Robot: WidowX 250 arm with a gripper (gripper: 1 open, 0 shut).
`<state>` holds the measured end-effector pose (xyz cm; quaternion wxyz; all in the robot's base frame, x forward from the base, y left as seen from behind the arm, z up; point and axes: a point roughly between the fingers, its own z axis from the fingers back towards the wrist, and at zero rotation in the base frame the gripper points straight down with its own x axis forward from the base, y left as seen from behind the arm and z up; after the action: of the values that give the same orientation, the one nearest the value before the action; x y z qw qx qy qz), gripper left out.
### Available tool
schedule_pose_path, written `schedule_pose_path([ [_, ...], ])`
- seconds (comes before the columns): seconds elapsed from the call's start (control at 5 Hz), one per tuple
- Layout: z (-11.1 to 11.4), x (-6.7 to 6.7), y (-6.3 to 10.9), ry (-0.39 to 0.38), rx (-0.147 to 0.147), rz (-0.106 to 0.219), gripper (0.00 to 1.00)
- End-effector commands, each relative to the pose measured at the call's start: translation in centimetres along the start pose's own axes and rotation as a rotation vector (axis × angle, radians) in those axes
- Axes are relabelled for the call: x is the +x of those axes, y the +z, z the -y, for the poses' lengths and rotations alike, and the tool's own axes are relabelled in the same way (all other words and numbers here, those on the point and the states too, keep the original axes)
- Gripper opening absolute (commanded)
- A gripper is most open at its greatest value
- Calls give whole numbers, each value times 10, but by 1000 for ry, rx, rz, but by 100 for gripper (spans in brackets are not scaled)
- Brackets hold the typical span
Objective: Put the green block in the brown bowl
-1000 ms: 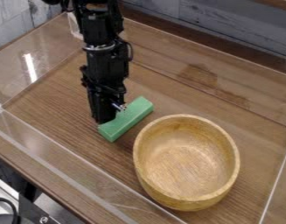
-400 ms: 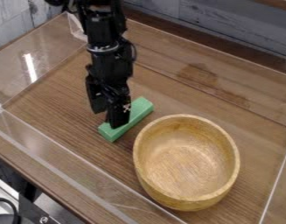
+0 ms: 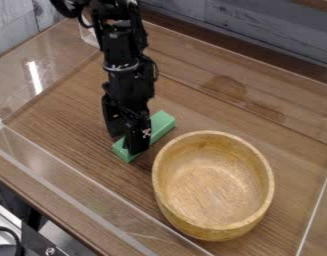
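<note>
Fingers [image 3: 130, 143] spread open, straddling block [image 3: 143, 136] just left of bowl [image 3: 214, 184]; block likely light, rigid, matte; pinch across its narrow width at mid-length

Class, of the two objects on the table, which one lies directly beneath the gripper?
The green block, under the gripper; the brown bowl sits apart.

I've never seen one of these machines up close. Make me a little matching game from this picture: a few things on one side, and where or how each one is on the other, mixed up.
Things:
1. green block
2. brown bowl
3. gripper
4. table

States:
A. empty, nothing inside it
B. wood-grain surface under everything
C. lying flat beside the bowl, not in it
D. black, pointing down over the block, open

Pairs: 1-C, 2-A, 3-D, 4-B
</note>
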<state>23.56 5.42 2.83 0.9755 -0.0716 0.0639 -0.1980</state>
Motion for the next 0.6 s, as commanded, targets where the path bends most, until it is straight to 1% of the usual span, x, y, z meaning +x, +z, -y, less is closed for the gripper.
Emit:
schedule_pose_path([
  [0.0,1,5,6,-4,13,24,0],
  [0.4,13,0,20,35,-32,-4,0],
])
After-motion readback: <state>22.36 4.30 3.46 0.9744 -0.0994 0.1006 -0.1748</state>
